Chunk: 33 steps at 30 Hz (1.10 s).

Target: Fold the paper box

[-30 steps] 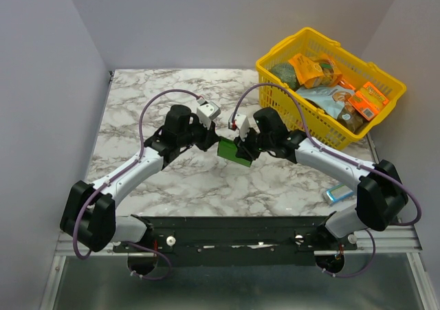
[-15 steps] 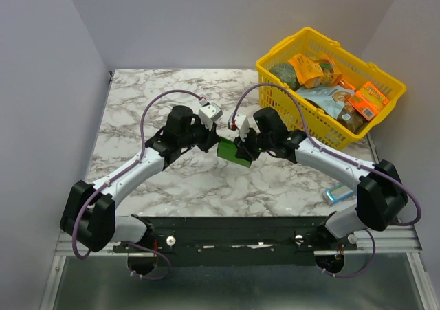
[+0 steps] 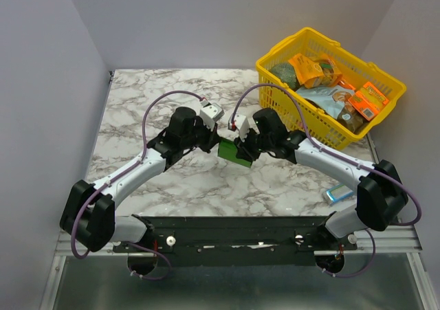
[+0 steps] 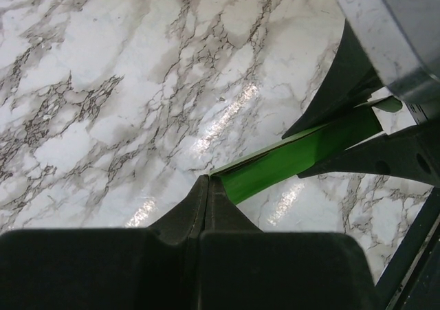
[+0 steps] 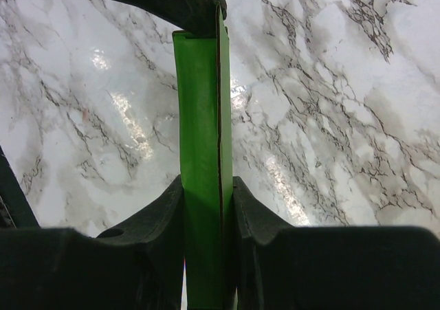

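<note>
Left jaws shut tight, pressing paper box (image 4: 295,157) end; right jaws clamp opened-out body, likely steadying it over desk (image 4: 103,83) for fold.

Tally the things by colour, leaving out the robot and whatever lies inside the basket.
Green: 1, the paper box
Yellow: 1, the basket
Blue and white: 1, the small pack
Total: 3

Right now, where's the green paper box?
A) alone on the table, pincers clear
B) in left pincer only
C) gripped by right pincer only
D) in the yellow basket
C: the paper box is clamped in the right pincer only; the left pincer is shut and just touches its end.
</note>
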Tool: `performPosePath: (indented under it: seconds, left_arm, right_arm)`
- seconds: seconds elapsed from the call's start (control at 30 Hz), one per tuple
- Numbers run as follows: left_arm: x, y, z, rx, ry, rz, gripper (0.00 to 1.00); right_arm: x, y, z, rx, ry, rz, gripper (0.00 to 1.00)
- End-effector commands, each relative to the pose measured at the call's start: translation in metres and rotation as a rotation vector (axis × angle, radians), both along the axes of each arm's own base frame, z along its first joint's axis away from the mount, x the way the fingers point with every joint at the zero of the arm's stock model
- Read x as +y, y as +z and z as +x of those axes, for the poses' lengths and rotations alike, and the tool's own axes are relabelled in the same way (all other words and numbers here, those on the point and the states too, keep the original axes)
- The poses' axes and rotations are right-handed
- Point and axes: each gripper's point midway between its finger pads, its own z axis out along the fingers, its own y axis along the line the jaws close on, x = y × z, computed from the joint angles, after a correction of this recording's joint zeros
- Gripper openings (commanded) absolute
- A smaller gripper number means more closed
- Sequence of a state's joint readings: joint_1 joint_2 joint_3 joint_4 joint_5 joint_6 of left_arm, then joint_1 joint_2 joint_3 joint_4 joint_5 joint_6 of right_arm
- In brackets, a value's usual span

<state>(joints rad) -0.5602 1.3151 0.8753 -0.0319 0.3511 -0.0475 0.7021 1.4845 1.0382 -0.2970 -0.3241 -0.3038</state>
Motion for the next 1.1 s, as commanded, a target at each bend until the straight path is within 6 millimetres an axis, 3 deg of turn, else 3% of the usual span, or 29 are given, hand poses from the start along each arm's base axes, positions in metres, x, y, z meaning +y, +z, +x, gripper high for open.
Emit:
performPosePath:
  seconds: [0.0,0.3,0.5,0.53,0.6,1.07]
  left_arm:
    - [-0.011,-0.002,-0.003,0.073,0.055,-0.049,0.0]
    - [-0.017,-0.003,-0.008,0.109,0.043,-0.063,0.0]
    - [-0.013,-0.003,-0.01,0.071,-0.007,0.007,0.25]
    - [-0.011,-0.003,-0.01,0.061,-0.013,0.021,0.33]
    - [-0.008,0.001,-0.008,0.039,-0.001,0.033,0.38]
    - [0.005,0.023,0.001,-0.059,0.064,-0.008,0.36]
  right_arm:
    - [0.0,0.003,0.004,-0.018,-0.043,-0.006,0.21]
    - [-0.006,-0.005,0.011,-0.028,-0.099,-0.044,0.2]
    - [-0.006,-0.002,0.01,-0.031,-0.093,-0.037,0.2]
    - [-0.006,-0.002,0.01,-0.032,-0.09,-0.035,0.21]
    - [-0.005,-0.001,0.009,-0.036,-0.086,-0.031,0.21]
    - [-0.002,0.001,0.006,-0.028,-0.066,-0.016,0.2]
